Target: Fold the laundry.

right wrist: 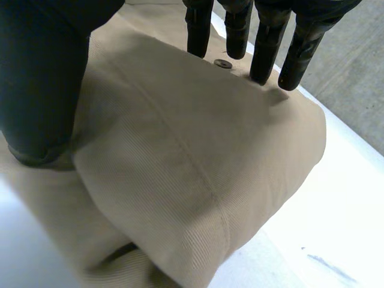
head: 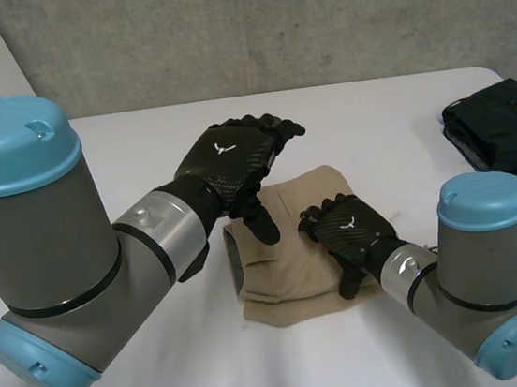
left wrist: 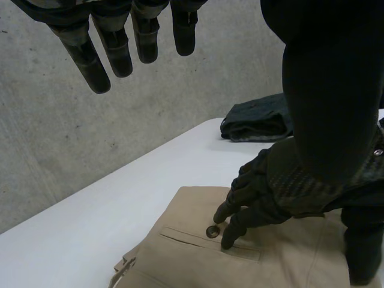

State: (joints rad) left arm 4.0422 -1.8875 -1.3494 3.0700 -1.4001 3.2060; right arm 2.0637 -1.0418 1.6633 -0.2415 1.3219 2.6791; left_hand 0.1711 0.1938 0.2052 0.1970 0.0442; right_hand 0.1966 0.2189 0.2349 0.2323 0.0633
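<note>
A folded pair of tan trousers [head: 290, 256] lies in the middle of the white table [head: 166, 365]. My right hand [head: 348, 231] rests flat on the folded trousers [right wrist: 180, 156], its straight fingertips [right wrist: 264, 66] pressing down beside a small button [right wrist: 222, 63]. In the left wrist view the same right hand [left wrist: 264, 195] touches the trousers [left wrist: 186, 252] near the button [left wrist: 212, 231] on a back pocket. My left hand [head: 235, 158] hovers above the trousers' far left part, fingers [left wrist: 114, 51] straight and holding nothing.
A folded dark garment [head: 501, 131] lies at the table's far right, also seen beyond the right hand as a dark pile [left wrist: 258, 123]. A grey concrete wall [head: 266, 23] stands behind the table.
</note>
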